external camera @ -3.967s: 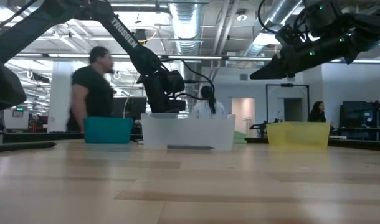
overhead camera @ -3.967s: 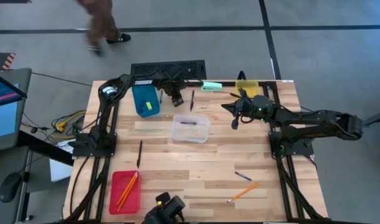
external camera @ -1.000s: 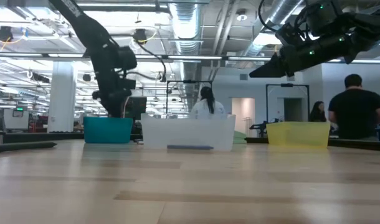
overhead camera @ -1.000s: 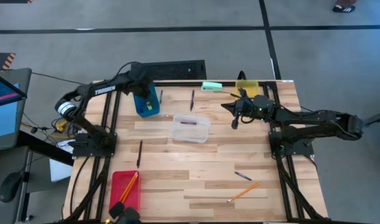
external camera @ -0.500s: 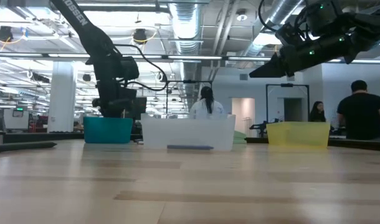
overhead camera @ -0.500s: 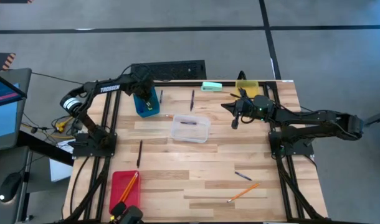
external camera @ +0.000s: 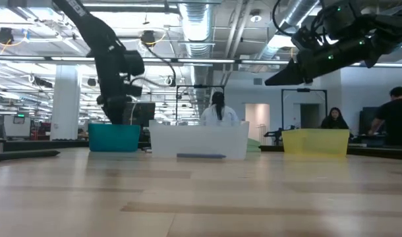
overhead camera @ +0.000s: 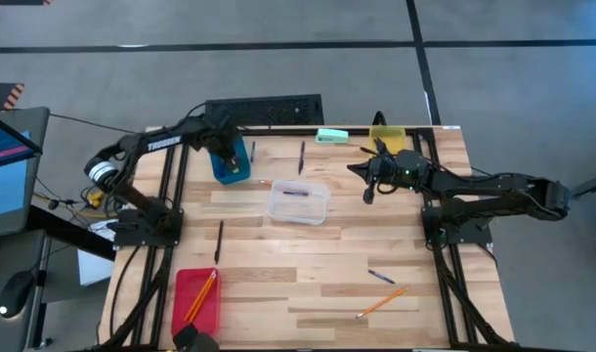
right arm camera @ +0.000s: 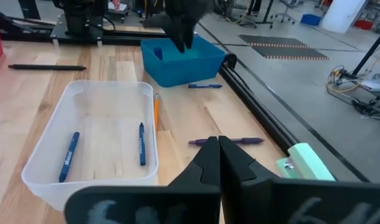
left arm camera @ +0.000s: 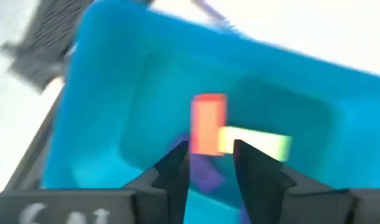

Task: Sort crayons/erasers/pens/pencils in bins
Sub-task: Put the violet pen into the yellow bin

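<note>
A: Where is our left gripper [left arm camera: 210, 163]?

B: We hold it right over the small blue rectangular plastic bin [left arm camera: 103, 99]. Its fingers [left arm camera: 175, 168] are parted, with nothing between them. Just below, on the bin floor, lie an orange-red chunky eraser [left arm camera: 207, 123] touching a yellow chunky eraser [left arm camera: 255, 141]. We judge the spread fingers suit a drop just made here.

A: And our right gripper [right arm camera: 219, 148]?

B: We keep it raised, waiting, fingers pressed together on nothing. Ahead of it a dark-blue pen [right arm camera: 226, 141] lies on the wooden table [overhead camera: 327, 254], and beside that the clear plastic tub [right arm camera: 34, 163] with one blue pen [right arm camera: 70, 155] inside.

A: What is left around us?

B: Farther off, a thin orange pencil [overhead camera: 381, 302] and another blue pen [overhead camera: 380, 277] lie loose; the red bin [overhead camera: 197, 298] has pencils. The translucent yellow bin [overhead camera: 387, 133] and a flat mint-green object [overhead camera: 331, 135] sit behind the right gripper. Nothing blocks the loose pieces.
</note>
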Controlling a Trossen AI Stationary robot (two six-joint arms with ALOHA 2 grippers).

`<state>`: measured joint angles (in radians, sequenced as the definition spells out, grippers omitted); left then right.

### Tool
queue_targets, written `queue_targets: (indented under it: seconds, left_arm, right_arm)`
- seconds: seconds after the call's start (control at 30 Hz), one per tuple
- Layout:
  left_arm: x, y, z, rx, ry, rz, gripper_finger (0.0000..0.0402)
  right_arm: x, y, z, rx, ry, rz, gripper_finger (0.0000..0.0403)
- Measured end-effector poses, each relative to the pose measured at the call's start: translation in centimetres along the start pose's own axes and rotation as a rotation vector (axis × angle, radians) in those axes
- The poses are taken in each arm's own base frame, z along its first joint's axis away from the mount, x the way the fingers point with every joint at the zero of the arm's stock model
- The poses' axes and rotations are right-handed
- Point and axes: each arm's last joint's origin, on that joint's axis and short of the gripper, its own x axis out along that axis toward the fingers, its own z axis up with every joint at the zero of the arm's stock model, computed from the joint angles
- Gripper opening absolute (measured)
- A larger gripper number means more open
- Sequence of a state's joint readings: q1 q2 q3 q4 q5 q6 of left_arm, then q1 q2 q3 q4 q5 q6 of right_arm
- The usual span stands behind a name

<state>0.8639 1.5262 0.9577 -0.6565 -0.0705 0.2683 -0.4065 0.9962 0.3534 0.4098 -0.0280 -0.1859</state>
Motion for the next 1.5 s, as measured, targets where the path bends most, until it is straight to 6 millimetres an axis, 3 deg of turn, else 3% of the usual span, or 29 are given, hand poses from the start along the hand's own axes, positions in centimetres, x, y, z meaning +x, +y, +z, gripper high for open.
queue_targets:
  seconds: [0.23, 0.37, 0.57, 0.83, 1.07, 1.33, 1.5]
  left_arm:
    - [-3.5, -2.3, 1.0, 0.106, -0.28, -0.357, 0.0017]
    - [-4.3, -4.2, 2.8, 0.145, -0.444, -0.441, 0.0005]
    - [-3.6, -7.8, 5.2, 0.107, -0.554, -0.448, 0.0]
    - [-0.1, -11.4, 8.0, -0.047, -0.494, -0.299, 0.0001]
    - [1.9, -13.1, 12.4, -0.024, -0.451, -0.243, 0.0051]
    - [4.7, -10.6, 16.7, 0.003, -0.215, -0.202, 0.0152]
    - [7.2, -9.7, 18.9, 0.007, -0.09, -0.207, 0.0172]
  right_arm:
    - [0.0, 0.0, -0.2, 0.002, 0.015, 0.003, 0.0004]
    - [0.0, 0.0, -0.1, -0.004, 0.009, 0.001, 0.0005]
    - [0.0, 0.0, -0.1, -0.029, 0.012, 0.002, 0.0003]
    - [0.0, 0.0, -0.2, -0.032, 0.019, 0.003, 0.0005]
    - [0.0, 0.0, -0.2, -0.032, 0.025, 0.005, 0.0004]
    - [0.0, 0.1, -0.3, -0.032, 0.032, 0.006, 0.0003]
    - [0.0, 0.1, -0.3, -0.032, 0.032, 0.007, 0.0005]
